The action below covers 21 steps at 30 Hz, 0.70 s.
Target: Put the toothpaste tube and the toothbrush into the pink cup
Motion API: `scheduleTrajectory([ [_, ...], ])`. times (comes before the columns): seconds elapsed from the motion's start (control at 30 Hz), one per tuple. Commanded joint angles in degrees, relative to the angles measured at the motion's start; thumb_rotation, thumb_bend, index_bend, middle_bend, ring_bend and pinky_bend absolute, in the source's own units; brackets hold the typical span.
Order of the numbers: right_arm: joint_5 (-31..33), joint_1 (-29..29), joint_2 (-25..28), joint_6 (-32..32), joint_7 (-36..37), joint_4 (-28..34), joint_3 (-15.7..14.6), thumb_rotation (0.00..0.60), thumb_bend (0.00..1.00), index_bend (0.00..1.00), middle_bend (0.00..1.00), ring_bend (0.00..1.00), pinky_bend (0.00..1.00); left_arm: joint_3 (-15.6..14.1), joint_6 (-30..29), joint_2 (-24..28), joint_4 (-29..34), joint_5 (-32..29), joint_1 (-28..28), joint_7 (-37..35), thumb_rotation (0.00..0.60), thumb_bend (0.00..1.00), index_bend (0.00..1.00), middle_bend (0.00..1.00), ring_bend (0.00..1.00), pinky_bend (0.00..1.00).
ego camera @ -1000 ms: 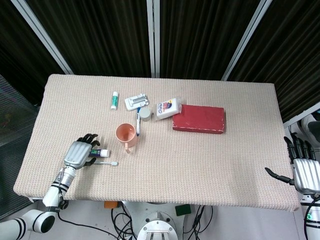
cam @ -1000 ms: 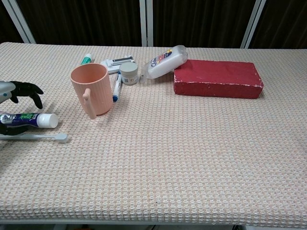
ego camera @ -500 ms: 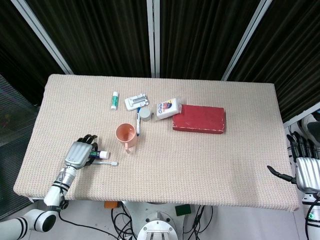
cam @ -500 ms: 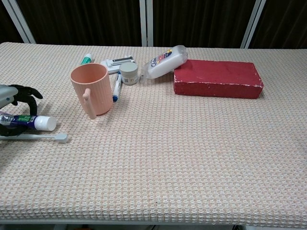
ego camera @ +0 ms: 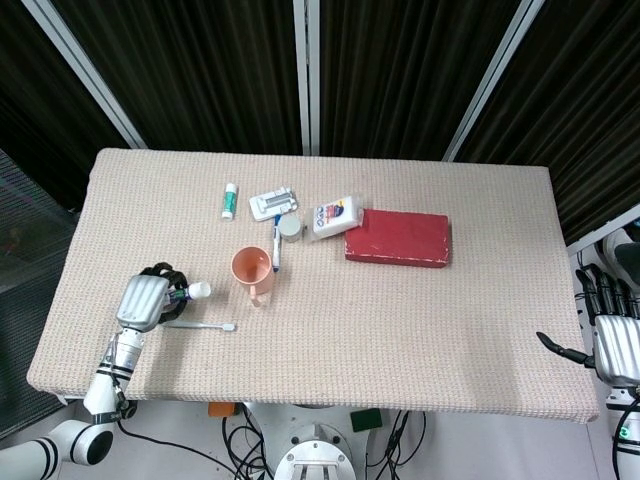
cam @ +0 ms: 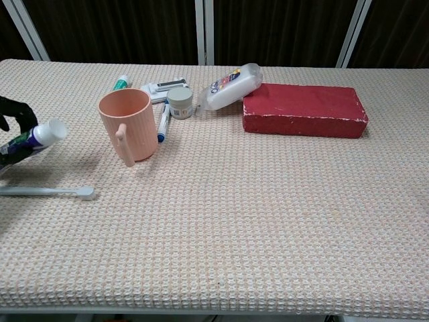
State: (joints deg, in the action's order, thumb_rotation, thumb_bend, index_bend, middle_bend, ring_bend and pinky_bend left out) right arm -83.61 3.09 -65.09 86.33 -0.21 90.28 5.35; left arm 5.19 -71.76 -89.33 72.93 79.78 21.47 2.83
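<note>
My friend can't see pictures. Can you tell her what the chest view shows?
At the left edge, the robot's left hand holds a toothpaste tube lifted off the table, with the toothbrush lying below it. A pink cup stands nearby, and a red box sits further back.

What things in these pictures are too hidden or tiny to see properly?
- Toothpaste tube: chest view's left edge cuts off its tail; in the head view the left hand covers its body.
- Right hand: cut by the head view's right edge.
- White bottle: label too small to read.
</note>
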Motion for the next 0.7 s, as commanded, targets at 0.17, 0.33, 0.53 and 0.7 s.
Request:
scheduleTrajectory([
  [0.17,-0.04,-0.16,0.19,0.1,1.43,-0.16,0.03,0.395,0.24,0.0,0.0,0.0,0.0,6.97,-1.82,4.08,4.46,-3.98,-1.85,-21.9,0.6,0.38,0.62,0.55,0.27,0.39],
  [0.33,0.01,-0.24,0.38,0.31,1.94,-0.28,0.2,0.394,0.24,0.0,0.0,0.0,0.0,11.64,-3.27,7.99,8.69,-5.5,-2.35,-31.17,0.6,0.38,0.63,0.56,0.27,0.39],
  [0.53,-0.02,-0.24,0.52,0.57,2.14,-0.01,0.44,0.394,0.24,0.0,0.0,0.0,0.0,16.05,-2.78,10.7,15.27,-6.15,-0.9,-38.22,0.6,0.38,0.64,0.57,0.28,0.39],
  [0.7,0.39,0.07,0.35,0.38,2.29,0.24,0.93,0.396,0.24,0.0,0.0,0.0,0.0,16.81,1.15,10.84,19.42,-5.56,2.88,-37.15,0.6,0.38,0.65,0.58,0.3,0.39],
])
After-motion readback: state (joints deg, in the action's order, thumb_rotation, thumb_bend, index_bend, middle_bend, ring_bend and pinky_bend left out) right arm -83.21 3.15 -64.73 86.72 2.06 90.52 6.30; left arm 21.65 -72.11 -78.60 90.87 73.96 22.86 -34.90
